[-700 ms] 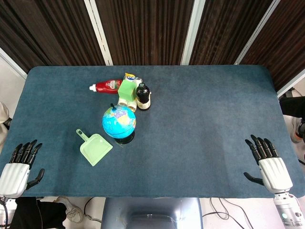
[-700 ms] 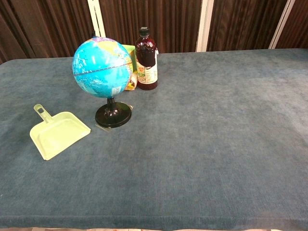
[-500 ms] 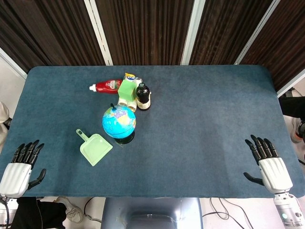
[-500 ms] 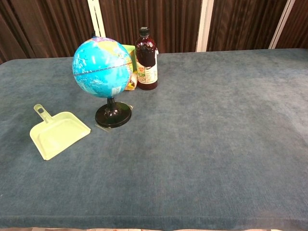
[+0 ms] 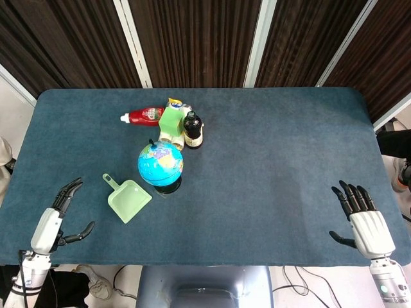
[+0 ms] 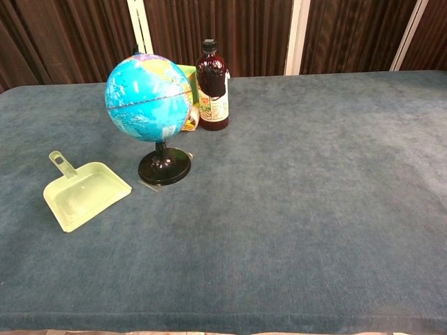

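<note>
My left hand (image 5: 56,215) hovers over the table's near left corner, turned on edge, fingers spread and holding nothing. The nearest thing to it is a pale green dustpan (image 5: 128,198) (image 6: 82,192) lying flat a little to its right. My right hand (image 5: 363,221) is at the near right corner, palm down, fingers apart and empty, with nothing close by. Neither hand shows in the chest view.
A blue globe (image 5: 160,164) (image 6: 148,98) stands on a black base beside the dustpan. Behind it cluster a dark bottle (image 5: 192,129) (image 6: 212,85), a green box (image 5: 170,122), a red bottle (image 5: 144,116) lying down and a yellow packet (image 5: 176,102). Blue cloth covers the table (image 5: 276,160).
My left hand has moved inward over the table toward the dustpan and rolled from palm-down onto its edge. The right hand and the objects have stayed put.
</note>
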